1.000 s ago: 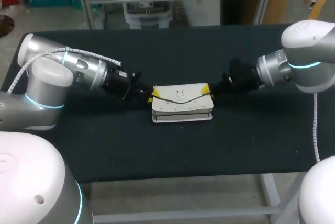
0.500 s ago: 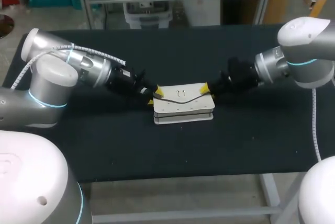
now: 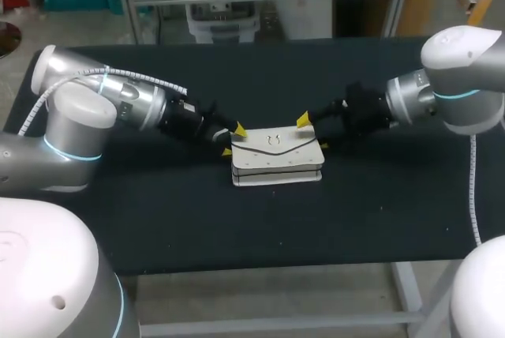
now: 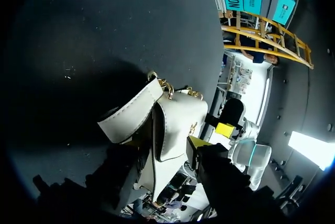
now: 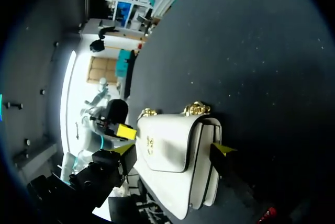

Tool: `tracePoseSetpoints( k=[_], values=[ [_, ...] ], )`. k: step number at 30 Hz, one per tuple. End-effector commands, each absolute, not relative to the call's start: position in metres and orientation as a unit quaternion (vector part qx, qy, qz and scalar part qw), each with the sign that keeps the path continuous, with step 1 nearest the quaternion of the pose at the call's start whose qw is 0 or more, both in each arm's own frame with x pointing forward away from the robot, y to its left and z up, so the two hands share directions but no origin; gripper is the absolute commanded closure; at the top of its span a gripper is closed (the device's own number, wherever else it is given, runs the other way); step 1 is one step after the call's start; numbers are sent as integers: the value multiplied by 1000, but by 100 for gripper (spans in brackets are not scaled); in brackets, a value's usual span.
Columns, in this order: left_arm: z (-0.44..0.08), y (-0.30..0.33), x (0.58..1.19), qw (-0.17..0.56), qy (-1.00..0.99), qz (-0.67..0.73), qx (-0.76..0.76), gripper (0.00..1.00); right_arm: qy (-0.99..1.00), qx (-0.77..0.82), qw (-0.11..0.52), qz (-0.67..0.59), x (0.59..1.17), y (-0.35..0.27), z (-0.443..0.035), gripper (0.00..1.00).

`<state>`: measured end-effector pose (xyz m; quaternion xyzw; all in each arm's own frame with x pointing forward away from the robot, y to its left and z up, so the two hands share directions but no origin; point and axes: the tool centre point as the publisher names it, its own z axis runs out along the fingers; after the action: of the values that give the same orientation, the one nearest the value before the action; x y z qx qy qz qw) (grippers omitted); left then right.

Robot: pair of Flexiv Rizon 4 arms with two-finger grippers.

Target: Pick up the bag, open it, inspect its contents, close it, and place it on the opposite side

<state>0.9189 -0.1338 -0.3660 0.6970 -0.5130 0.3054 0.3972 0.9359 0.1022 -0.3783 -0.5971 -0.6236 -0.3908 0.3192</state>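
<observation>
Both grippers have opened since a second ago. Back then each showed only a single patch of yellow tucked against an upper corner of the bag, and now two tips stand well apart on each. My left gripper has its fingers spread around the left end of the bag, one tip by the rear corner and one partway along the side. My right gripper straddles the right end the same way. From what I see, neither is clamped on anything.

The bag has barely shifted and lies flat near the middle of the black table, between the two arms. It is white and rectangular, with stitched edges. A pointed flap is folded down over it, and a small gold clasp sits at the flap's centre. On the right wrist camera, gold chain links show at the bag's edge ahead of the fingers. On the left wrist camera the bag's end sits between my fingers, with one yellow tip just beside the flap.
</observation>
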Motion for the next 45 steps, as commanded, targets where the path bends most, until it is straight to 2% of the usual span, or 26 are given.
tracePoseSetpoints(
  k=[1,8,12,15,17,20,21,26,27,28,29,37,38,39,40,41,42,43,44,45],
  values=[
    [-371,-133,924,402,-512,307,694,51,-626,-591,322,-395,938,102,-380,14],
    [-379,-133,926,416,-507,299,693,50,-631,-583,324,-397,934,108,-378,23],
    [-388,-134,926,426,-500,293,695,47,-630,-587,339,-380,930,115,-394,24],
    [-387,-134,924,424,-499,293,696,50,-629,-587,344,-377,927,116,-399,30],
    [-381,-133,921,420,-503,302,692,51,-630,-587,341,-378,926,115,-394,30],
    [-370,-132,916,412,-513,313,685,53,-634,-583,327,-388,926,113,-382,42],
    [-367,-133,913,408,-517,317,683,56,-637,-582,322,-391,926,112,-378,51],
    [-360,-136,910,404,-525,323,676,63,-641,-579,316,-393,928,111,-372,61],
    [-360,-138,911,403,-526,323,676,65,-642,-579,316,-391,929,111,-372,72],
    [-360,-139,912,403,-526,323,676,74,-644,-577,316,-390,929,112,-373,93],
    [-360,-141,913,402,-524,323,678,100,-646,-577,314,-389,930,113,-372,100],
    [-357,-142,911,395,-531,329,674,100,-647,-577,311,-390,927,112,-371,100],
    [-357,-142,911,394,-532,328,674,100,-645,-579,313,-388,927,111,-372,87],
    [-358,-143,911,394,-532,327,675,88,-644,-580,315,-387,928,111,-373,62],
    [-359,-142,912,393,-531,327,675,64,-644,-581,316,-385,928,110,-374,22],
    [-360,-142,912,394,-530,326,677,46,-643,-582,316,-385,927,110,-375,0],
    [-360,-142,912,394,-529,326,677,25,-643,-582,316,-385,927,110,-375,0],
    [-361,-141,912,394,-528,326,678,10,-642,-583,316,-385,927,110,-375,0],
    [-361,-140,912,394,-527,326,679,6,-642,-583,316,-385,926,109,-375,0],
    [-361,-138,912,394,-525,327,679,9,-642,-583,315,-385,926,108,-375,0]
  ],
)
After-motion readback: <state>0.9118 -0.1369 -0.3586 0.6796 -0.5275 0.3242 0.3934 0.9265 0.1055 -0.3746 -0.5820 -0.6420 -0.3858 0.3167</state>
